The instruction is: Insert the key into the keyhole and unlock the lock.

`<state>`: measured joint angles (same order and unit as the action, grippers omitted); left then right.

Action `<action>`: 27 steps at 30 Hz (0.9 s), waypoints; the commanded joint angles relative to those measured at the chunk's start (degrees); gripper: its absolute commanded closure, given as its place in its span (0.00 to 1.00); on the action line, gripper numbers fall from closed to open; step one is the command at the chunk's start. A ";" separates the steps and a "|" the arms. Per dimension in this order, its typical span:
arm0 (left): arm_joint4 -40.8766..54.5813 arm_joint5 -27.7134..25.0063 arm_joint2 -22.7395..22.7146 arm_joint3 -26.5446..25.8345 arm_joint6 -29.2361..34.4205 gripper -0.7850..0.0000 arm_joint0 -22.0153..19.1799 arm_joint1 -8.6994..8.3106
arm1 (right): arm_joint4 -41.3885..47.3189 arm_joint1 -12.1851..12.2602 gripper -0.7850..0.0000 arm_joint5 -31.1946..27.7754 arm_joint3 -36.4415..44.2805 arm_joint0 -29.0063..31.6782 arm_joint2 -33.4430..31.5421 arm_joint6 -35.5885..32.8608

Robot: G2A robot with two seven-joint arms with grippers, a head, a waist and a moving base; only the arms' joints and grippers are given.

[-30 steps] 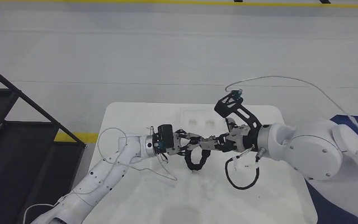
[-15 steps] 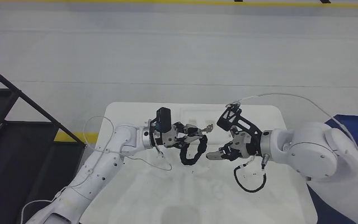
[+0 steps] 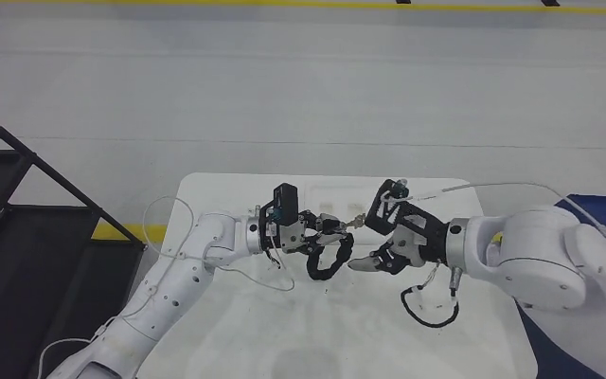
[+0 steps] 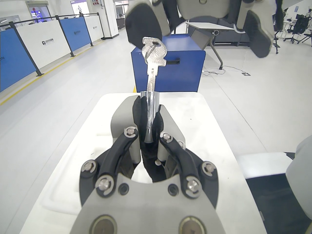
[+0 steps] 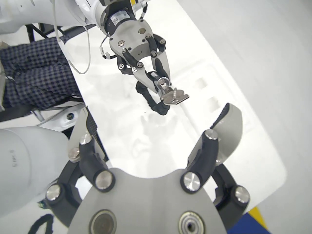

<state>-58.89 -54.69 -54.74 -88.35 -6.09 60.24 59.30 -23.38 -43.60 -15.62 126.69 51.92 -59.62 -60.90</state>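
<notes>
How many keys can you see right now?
1: the key sticks out of the lock held in the left gripper; another could hide behind its head.

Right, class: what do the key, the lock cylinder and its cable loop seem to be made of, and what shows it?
Key: silvery metal, satin-bright; it is thin, flat and glints.
Lock cylinder: polished metal, probably chromed; it mirrors the light.
Cable loop: black, dull, ribbed covering, likely rubber or fabric; its core is hidden.
</notes>
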 commanded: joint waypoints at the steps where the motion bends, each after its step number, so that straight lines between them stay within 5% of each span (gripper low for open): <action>1: 0.40 -0.12 0.00 0.02 0.31 1.00 0.04 0.07 | -2.30 0.17 0.00 -4.06 0.00 0.09 -0.12 -0.86; 11: 1.50 0.21 0.99 0.07 1.69 1.00 -0.59 0.76 | -9.92 -0.22 0.00 -13.40 1.60 -0.69 3.16 -0.97; 27: -0.71 -0.05 1.19 0.01 1.00 1.00 -1.06 1.51 | -9.91 -2.53 0.00 -12.63 -1.24 -5.70 10.22 -2.34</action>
<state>-59.38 -54.75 -53.54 -88.39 -4.94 59.17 60.77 -33.42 -46.04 -28.38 125.61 46.42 -49.58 -63.12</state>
